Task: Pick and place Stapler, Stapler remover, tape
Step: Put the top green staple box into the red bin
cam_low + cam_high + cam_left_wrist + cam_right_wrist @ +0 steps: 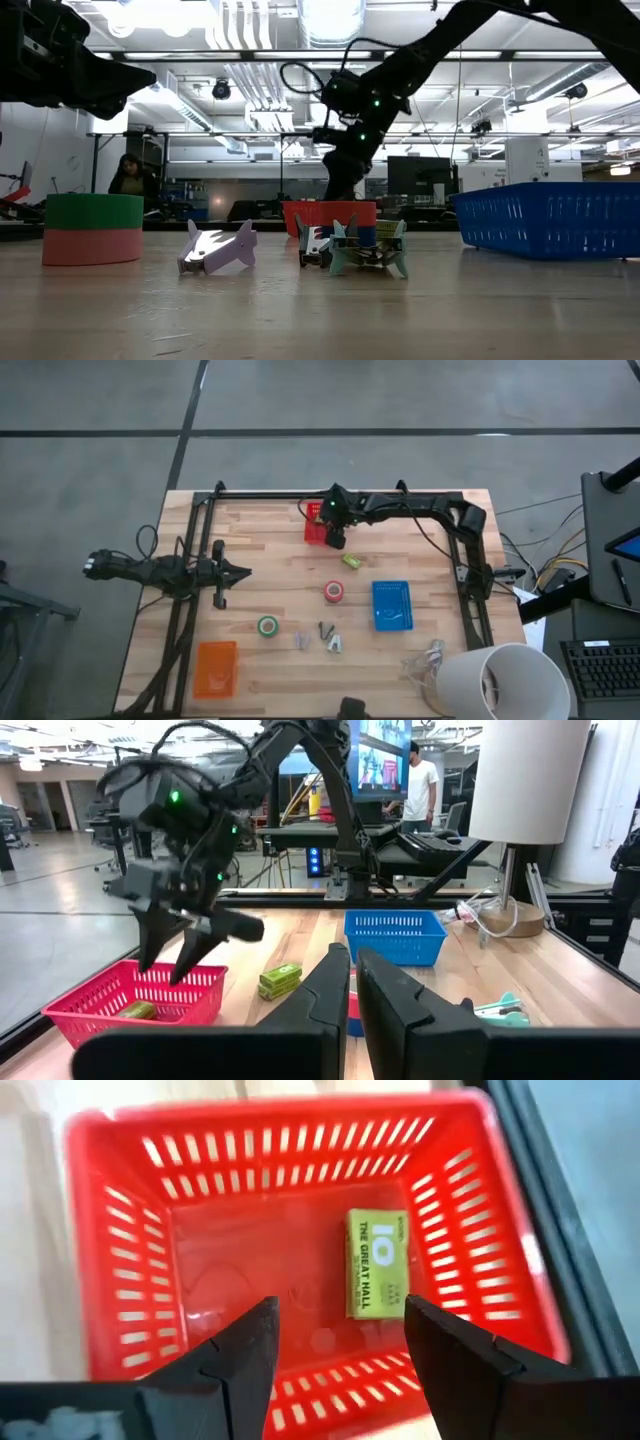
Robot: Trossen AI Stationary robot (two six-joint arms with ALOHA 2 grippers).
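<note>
My right gripper [340, 1342] hangs open over the red basket [314, 526] near the table's far edge, fingers pointing down and touching nothing. One yellow-green oblong stapler box [378, 1263] lies flat on the basket's floor. A second yellow-green one [351, 560] lies on the table just near of the basket. The red-pink tape roll [333, 592] and the green tape roll [267, 626] lie flat mid-table. Three small staple removers [325, 636] stand near them. My left gripper [236, 572] waits shut at the table's left side.
A blue basket [392, 605] sits right of the red-pink roll, and an orange basket [215, 667] sits at the near left. A white lamp shade [500, 682] overhangs the near right corner. A black frame [455, 560] borders the table. Bare wood lies between the tape rolls and my left arm.
</note>
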